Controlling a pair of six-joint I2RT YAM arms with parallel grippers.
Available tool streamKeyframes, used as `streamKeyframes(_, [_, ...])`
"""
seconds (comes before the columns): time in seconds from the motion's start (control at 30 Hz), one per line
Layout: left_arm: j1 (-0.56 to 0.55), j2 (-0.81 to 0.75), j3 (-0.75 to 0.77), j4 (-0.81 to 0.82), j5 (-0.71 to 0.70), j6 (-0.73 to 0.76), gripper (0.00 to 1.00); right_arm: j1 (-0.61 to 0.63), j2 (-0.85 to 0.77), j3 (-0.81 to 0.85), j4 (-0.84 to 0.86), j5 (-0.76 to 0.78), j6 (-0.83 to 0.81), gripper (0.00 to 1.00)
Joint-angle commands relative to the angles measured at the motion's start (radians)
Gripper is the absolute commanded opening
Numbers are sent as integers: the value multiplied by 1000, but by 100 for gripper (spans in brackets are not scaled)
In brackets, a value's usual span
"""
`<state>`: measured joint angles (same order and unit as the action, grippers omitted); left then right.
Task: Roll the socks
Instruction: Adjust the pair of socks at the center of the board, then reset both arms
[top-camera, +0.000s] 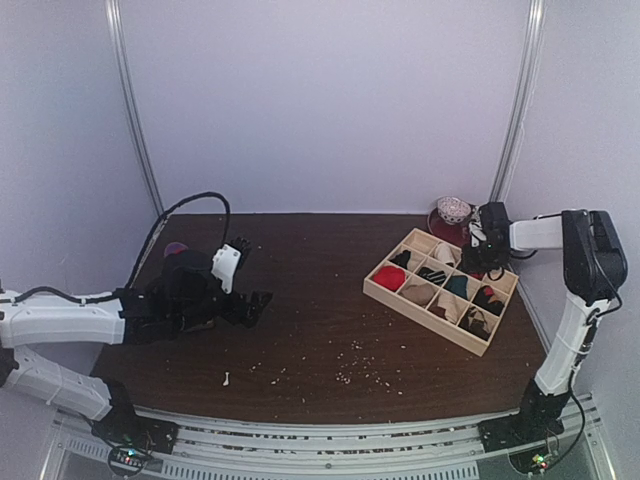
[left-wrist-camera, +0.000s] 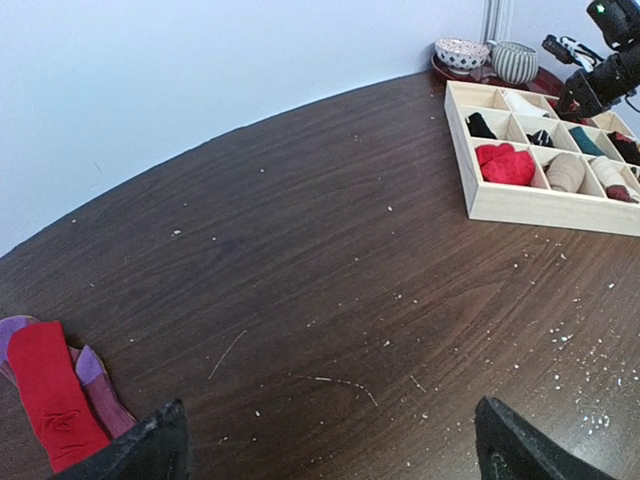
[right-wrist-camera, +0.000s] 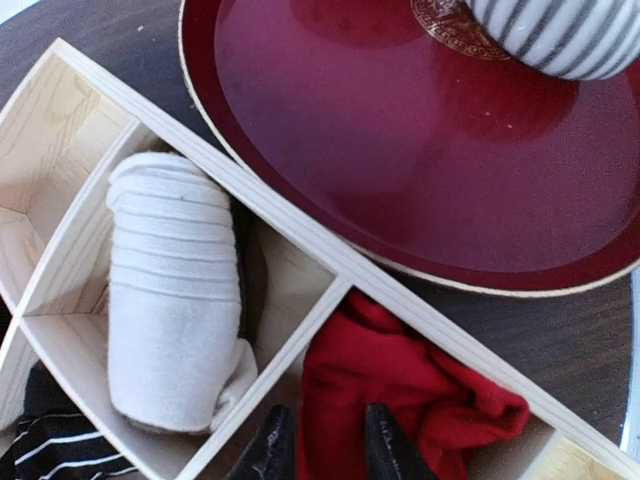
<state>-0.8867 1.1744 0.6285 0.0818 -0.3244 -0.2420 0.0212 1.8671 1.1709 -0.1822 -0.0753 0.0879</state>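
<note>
Right gripper (right-wrist-camera: 327, 420), bottom centre of its wrist view, pinches the edge of a red sock (right-wrist-camera: 400, 395) lying in a compartment of the wooden tray (right-wrist-camera: 200, 160); left gripper (left-wrist-camera: 330, 420) gapes wide above the table (left-wrist-camera: 330, 250); a red-and-purple sock (left-wrist-camera: 55, 400) lies flat at lower left.

This is a robot lab booth, not a home. Plain white walls (top-camera: 320, 100) and bare metal poles (top-camera: 133, 110) close in a dark wooden desk (top-camera: 320, 330). Two arms (top-camera: 60, 325) are bolted to grooved aluminium rails (top-camera: 330, 440) at its near edge, and a black cable (top-camera: 190, 203) loops loose. A tray (top-camera: 425, 320) of socks (top-camera: 389, 278), a plate (right-wrist-camera: 400, 150) and bowls (left-wrist-camera: 462, 52) sit in one far corner.
</note>
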Motion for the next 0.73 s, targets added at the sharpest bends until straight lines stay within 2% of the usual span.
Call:
streamKeyframes(0.0, [11,-76,24,2,-66,-6,98,-9,-162,-31,-4,10,20,28])
streamKeyframes(0.2, [20,-124,61,-35,-108,-89,98,-5,-323,-40,-58,-64,44,38])
streamKeyframes(0.3, [20,-136,84,-62,-207,-189,98,1,-399,-86,-50,-100,63,43])
streamKeyframes(0.43, [20,-139,143,-187,-337,-356,98,26,-483,-132,-50,-119,83,45])
streamKeyframes(0.57, [19,-139,153,-203,-401,-376,98,92,-517,-137,-72,-111,94,46])
streamKeyframes(0.7, [20,-147,158,-192,-402,-349,98,216,-525,-129,-77,-73,110,50])
